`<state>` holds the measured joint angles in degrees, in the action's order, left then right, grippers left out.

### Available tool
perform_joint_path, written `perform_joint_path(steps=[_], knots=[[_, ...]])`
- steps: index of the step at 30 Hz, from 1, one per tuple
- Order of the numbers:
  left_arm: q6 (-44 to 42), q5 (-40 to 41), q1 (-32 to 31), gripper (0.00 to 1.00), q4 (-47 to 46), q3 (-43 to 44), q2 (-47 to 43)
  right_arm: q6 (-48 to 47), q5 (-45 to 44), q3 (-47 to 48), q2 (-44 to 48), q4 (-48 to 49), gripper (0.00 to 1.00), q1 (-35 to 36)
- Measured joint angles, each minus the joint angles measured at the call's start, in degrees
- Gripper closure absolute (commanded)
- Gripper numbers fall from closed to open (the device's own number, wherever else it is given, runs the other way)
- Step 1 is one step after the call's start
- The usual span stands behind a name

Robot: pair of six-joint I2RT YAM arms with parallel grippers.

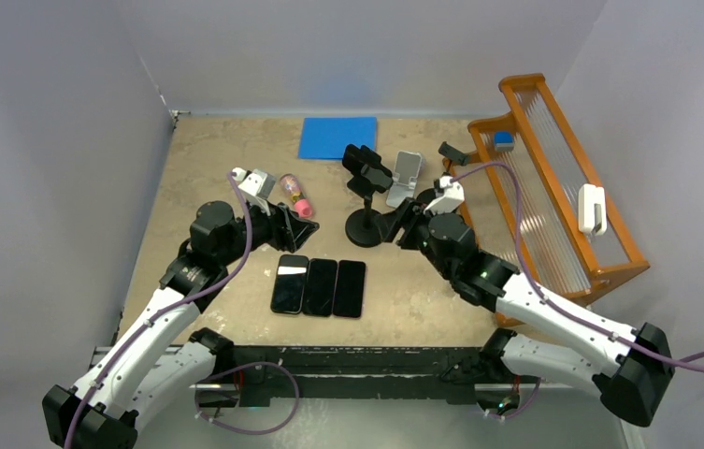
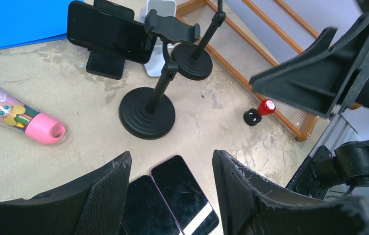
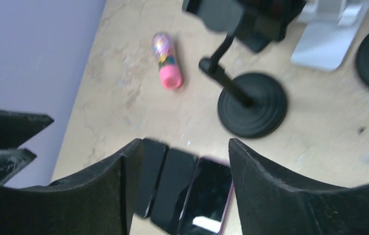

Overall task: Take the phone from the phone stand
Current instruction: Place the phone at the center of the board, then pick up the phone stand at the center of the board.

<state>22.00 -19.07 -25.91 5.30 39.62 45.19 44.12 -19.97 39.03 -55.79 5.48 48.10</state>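
**Phone [image 2: 106, 32] docked, nothing gripped yet**

Sits landscape in the small black stand [image 2: 104, 67] at the back, just behind the round-base stand [image 2: 147, 112]. L gripper [image 2: 171, 161] & R gripper [image 3: 184, 147]: both spread wide, empty. Phone is prob. rigid, fairly heavy, w/ slick, scratch-prone glass. Pinch the long edges, not the screen, then lift straight out.

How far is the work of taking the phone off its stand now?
Not done yet, though three phones lie flat in a row on the table. In hand: nothing; the left gripper and the right gripper are both open and empty. Left: one dark phone still sits on the small black stand.
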Motion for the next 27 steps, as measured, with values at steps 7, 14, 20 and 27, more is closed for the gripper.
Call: perform_joint_path(steps=[7,14,20,27], knots=[[-0.02,0.07,0.0,0.41,0.02,0.0,0.0,-5.03,-10.27,7.54,-6.6,-1.25,0.18,0.0],[-0.02,0.37,0.0,0.4,0.04,0.0,0.0,-6.49,-12.02,9.38,-17.14,0.13,0.18,0.0],[-0.02,0.44,-0.11,0.4,0.07,0.0,0.0,-7.3,-12.07,10.23,-21.55,3.52,0.2,0.0],[-0.02,0.48,-0.48,0.4,0.07,0.0,0.02,-7.74,-13.27,14.03,-26.93,5.42,0.25,0.0]])
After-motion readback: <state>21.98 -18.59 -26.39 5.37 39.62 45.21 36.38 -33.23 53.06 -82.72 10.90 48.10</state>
